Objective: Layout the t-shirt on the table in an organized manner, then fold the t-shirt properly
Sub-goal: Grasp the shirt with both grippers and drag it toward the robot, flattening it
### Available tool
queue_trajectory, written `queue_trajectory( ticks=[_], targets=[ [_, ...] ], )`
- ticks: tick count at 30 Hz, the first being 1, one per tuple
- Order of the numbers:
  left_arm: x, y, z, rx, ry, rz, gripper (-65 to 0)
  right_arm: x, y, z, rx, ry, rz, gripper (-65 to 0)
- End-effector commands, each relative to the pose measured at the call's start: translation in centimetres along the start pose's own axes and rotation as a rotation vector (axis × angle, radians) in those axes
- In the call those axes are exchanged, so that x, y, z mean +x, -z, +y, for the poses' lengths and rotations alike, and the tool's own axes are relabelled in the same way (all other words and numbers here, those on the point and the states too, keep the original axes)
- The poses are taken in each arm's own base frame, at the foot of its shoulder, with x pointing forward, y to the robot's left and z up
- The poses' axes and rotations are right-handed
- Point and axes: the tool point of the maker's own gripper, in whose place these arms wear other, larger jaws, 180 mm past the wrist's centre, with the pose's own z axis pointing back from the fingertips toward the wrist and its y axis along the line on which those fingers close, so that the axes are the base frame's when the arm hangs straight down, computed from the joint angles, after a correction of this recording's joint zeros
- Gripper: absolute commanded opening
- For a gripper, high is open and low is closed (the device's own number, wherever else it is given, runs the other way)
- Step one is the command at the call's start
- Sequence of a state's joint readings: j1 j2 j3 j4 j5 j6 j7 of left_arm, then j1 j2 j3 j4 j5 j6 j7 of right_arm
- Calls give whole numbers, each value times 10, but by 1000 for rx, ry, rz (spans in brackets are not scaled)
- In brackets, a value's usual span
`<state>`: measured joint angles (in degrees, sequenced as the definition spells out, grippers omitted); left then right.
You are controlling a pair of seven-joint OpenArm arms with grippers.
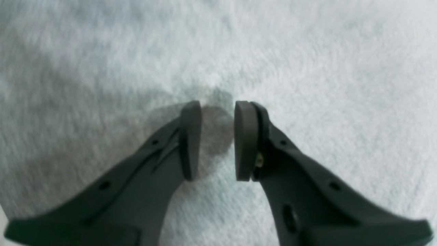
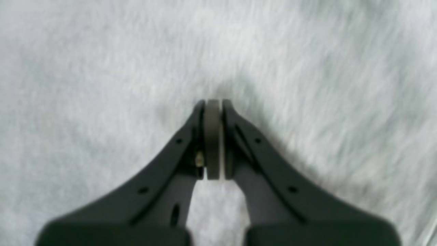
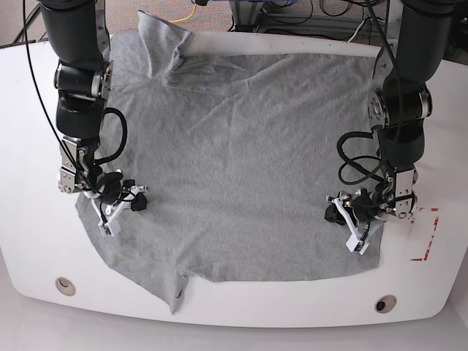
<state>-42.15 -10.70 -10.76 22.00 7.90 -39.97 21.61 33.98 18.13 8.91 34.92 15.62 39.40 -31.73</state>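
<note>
My left gripper [image 1: 217,140] stands partly open: its two dark pads [image 1: 191,140] face each other across a clear gap, and bare grey cloth shows between them. Nothing is pinched in that gap. The tips sit right at the fabric; whether they press on it cannot be told from the wrist view.

My right gripper [image 2: 214,136] is closed, pad against pad, with no fold of cloth visible between them. It too sits low over the fabric.

In the base view, the left gripper [image 3: 356,235] is at the t-shirt's [image 3: 241,168] edge on that view's right, near a front corner of the cloth. The right gripper [image 3: 110,212] is at the opposite edge, on that view's left.

The t-shirt lies spread across the middle of the table [image 3: 29,146], mostly flat with shallow wrinkles. One sleeve or corner is folded up at the far edge; a small flap points toward the near edge. No lettering is visible on the upward face.

A red tape outline [image 3: 428,238] lies just beside the left gripper. Two round grommets [image 3: 385,303] sit near the table's front edge. No readable text or brand appears anywhere.
</note>
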Motion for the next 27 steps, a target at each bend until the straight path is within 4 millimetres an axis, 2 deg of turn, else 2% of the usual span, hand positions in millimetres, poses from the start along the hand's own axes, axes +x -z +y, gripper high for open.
queue_trajectory(
  ticks=[1, 5, 7, 11, 12, 15, 21, 24, 27],
  targets=[
    [16, -12, 16, 32, 0, -9, -515, 48, -15, 0, -5, -58, -75, -634],
    [22, -24, 27, 64, -12, 1, -522, 57, -30, 5, -30, -153, -51, -631],
    [32, -37, 37, 104, 0, 1, -522, 59, -42, 8, -55, -209, -37, -631],
    [17, -60, 53, 187, 21, 54, -518, 58, -72, 8, -123, -267, -31, -626],
    [20, -68, 57, 215, 32, 54, -518, 56, -82, 7, -146, -279, -30, -614],
    [16, -87, 64, 278, 62, 77, -517, 51, -98, 12, -186, -308, -29, -526],
    [-5, -113, 67, 371, 113, 156, -517, 24, -139, 10, -289, -325, -4, -260],
    [-16, -126, 69, 408, 124, 203, -517, 5, -151, 13, -318, -314, 9, -184],
    [-31, -136, 68, 438, 134, 247, -517, -10, -171, 9, -366, -281, 4, -157]
  ],
)
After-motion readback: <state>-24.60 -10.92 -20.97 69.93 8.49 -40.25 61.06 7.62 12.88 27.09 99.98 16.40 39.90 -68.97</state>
